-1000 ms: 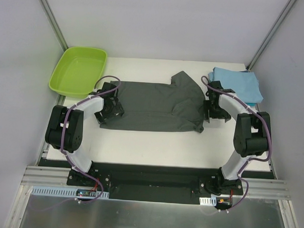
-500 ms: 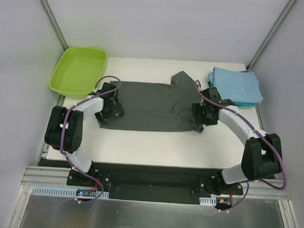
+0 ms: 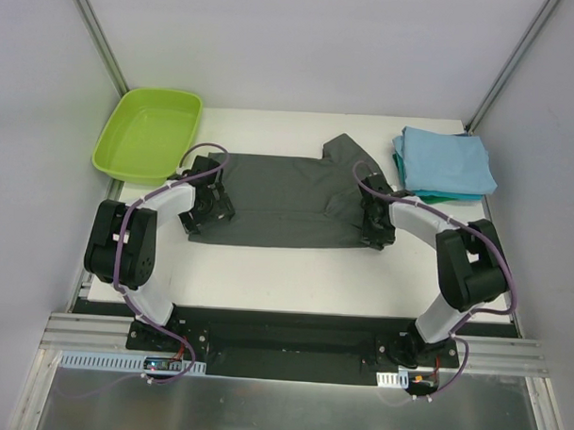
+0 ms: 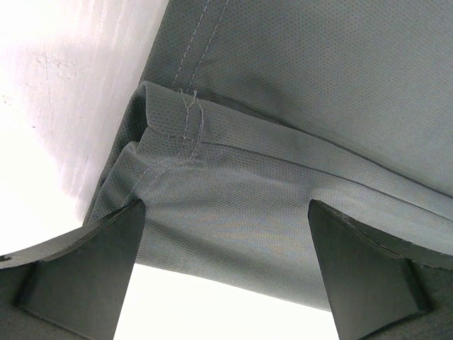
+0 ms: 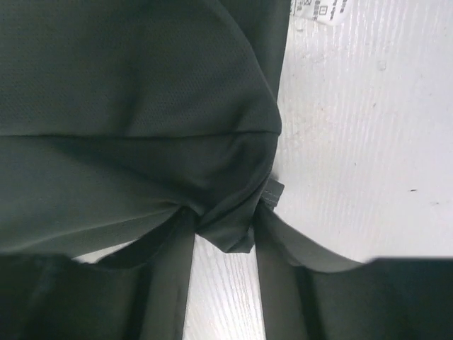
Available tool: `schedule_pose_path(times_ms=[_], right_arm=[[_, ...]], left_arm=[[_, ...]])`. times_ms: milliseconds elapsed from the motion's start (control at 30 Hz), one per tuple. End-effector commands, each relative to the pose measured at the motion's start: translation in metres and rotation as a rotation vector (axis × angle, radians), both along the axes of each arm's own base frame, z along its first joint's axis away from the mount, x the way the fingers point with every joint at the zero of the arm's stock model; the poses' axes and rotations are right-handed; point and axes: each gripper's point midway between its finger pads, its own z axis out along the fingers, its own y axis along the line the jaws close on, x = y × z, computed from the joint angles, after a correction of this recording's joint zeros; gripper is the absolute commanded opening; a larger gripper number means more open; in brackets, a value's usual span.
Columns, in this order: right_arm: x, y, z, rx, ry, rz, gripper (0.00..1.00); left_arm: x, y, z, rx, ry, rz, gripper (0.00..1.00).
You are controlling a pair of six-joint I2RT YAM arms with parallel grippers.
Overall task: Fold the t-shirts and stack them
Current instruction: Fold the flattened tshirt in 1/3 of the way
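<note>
T-shirt (image 3: 287, 201), charcoal, flat mid-table for folding; right claw (image 5: 223, 227) pinches its bunch nearest the table's right edge, likely to fold it over; left claw (image 4: 226, 234) gapes open astride the opposite hem.

No legible text found: the sole marking is a small white printed tag (image 5: 320, 10) at the edge of the dark charcoal-grey cloth t-shirt (image 5: 141, 85), its characters too small and blurred to read.
</note>
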Motion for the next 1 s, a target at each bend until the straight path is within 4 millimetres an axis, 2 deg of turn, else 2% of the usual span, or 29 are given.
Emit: schedule_pose_path(times_ms=[0,67,100,233,300,433,567,633,667,733,833,967], right_arm=[[0.007,-0.014,0.000,-0.046,-0.008,-0.061,0.32],[0.003,-0.027,0.005,-0.091,-0.003,-0.064,0.17],[0.002,-0.037,0.009,-0.122,0.000,-0.072,0.15],[-0.009,-0.067,0.025,-0.211,0.034,-0.044,0.15],[-0.011,-0.078,0.032,-0.238,0.040,-0.011,0.22],[-0.019,-0.088,0.039,-0.254,0.078,0.077,0.38],[-0.026,-0.107,0.045,-0.309,0.076,-0.016,0.43],[-0.027,-0.109,0.048,-0.303,0.067,-0.049,0.56],[-0.027,-0.111,0.052,-0.303,0.056,-0.066,0.68],[-0.027,-0.118,0.059,-0.322,0.032,-0.098,0.74],[-0.027,-0.109,0.068,-0.256,-0.028,-0.081,0.75],[-0.023,-0.070,0.074,-0.008,-0.134,-0.017,0.76]], left_arm=[[-0.016,0.014,-0.009,0.037,0.054,0.015,0.99],[-0.016,0.017,-0.009,0.041,0.053,0.024,0.99],[-0.016,0.021,-0.010,0.050,0.053,0.032,0.99],[-0.017,0.029,-0.012,0.059,0.060,0.054,0.99],[-0.018,0.031,-0.013,0.060,0.065,0.057,0.99],[-0.019,0.031,-0.015,0.056,0.076,0.051,0.99],[-0.027,0.029,-0.014,0.035,0.079,0.050,0.99],[-0.028,0.027,-0.009,0.025,0.065,0.049,0.99],[-0.029,0.027,-0.007,0.024,0.059,0.051,0.99],[-0.030,0.026,-0.004,0.016,0.048,0.047,0.99],[-0.030,0.019,0.003,-0.024,0.033,0.032,0.99],[-0.024,0.015,0.015,-0.048,-0.006,0.025,0.99]])
